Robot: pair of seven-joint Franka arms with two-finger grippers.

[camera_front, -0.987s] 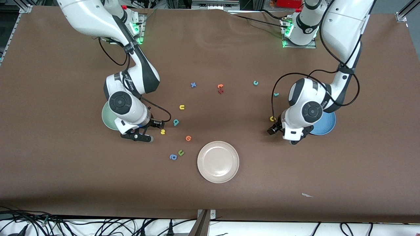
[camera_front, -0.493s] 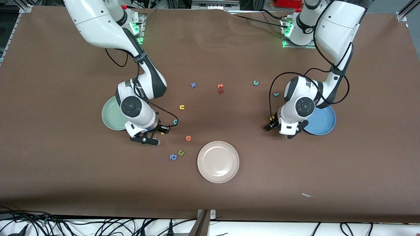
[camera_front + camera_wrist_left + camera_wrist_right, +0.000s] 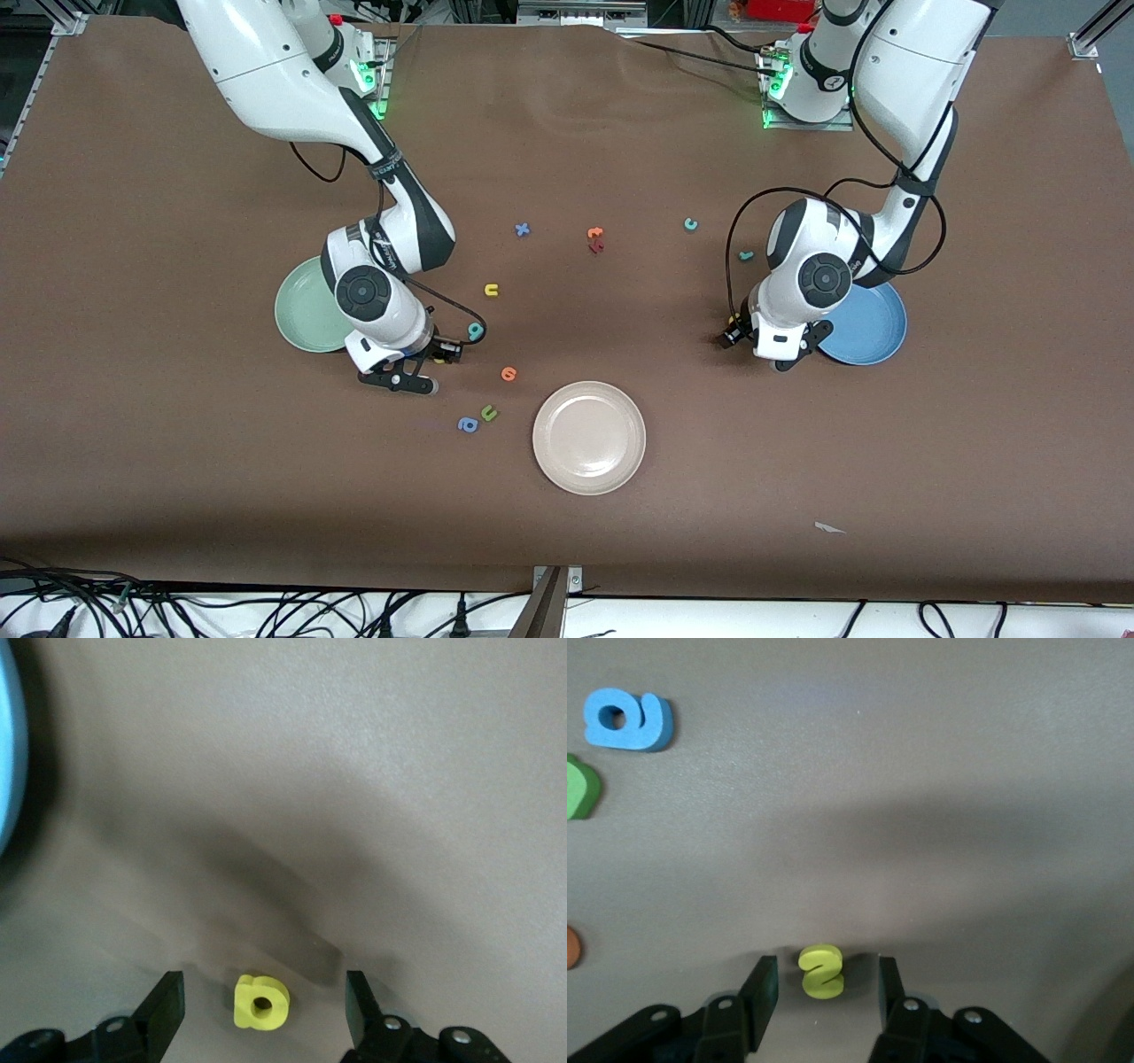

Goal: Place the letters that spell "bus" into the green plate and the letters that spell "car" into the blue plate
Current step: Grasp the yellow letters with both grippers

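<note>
My left gripper (image 3: pixel 263 1005) is low over the table beside the blue plate (image 3: pixel 873 328). It is open, with the yellow a (image 3: pixel 261 1001) lying between its fingers and a gap on each side. My right gripper (image 3: pixel 826 988) is down beside the green plate (image 3: pixel 301 310). It is open around the yellow s (image 3: pixel 821 971) without touching it. In the front view both of these letters are mostly hidden under the hands. The teal b (image 3: pixel 476 331) and yellow u (image 3: pixel 491 290) lie by the right arm. The teal c (image 3: pixel 690 224) and teal r (image 3: pixel 746 255) lie by the left arm.
A beige-white plate (image 3: pixel 589 437) sits mid-table, nearer the front camera. An orange letter (image 3: pixel 508 374), a green u (image 3: pixel 488 412) and a blue a (image 3: pixel 467 424) lie close to the right gripper. A blue x (image 3: pixel 522 229) and orange and red letters (image 3: pixel 595 239) lie farther from the camera.
The right gripper has come down beside the green plate to the yellow s. The left gripper has shifted onto the yellow a. Both have come lower, and their jaws have narrowed.
</note>
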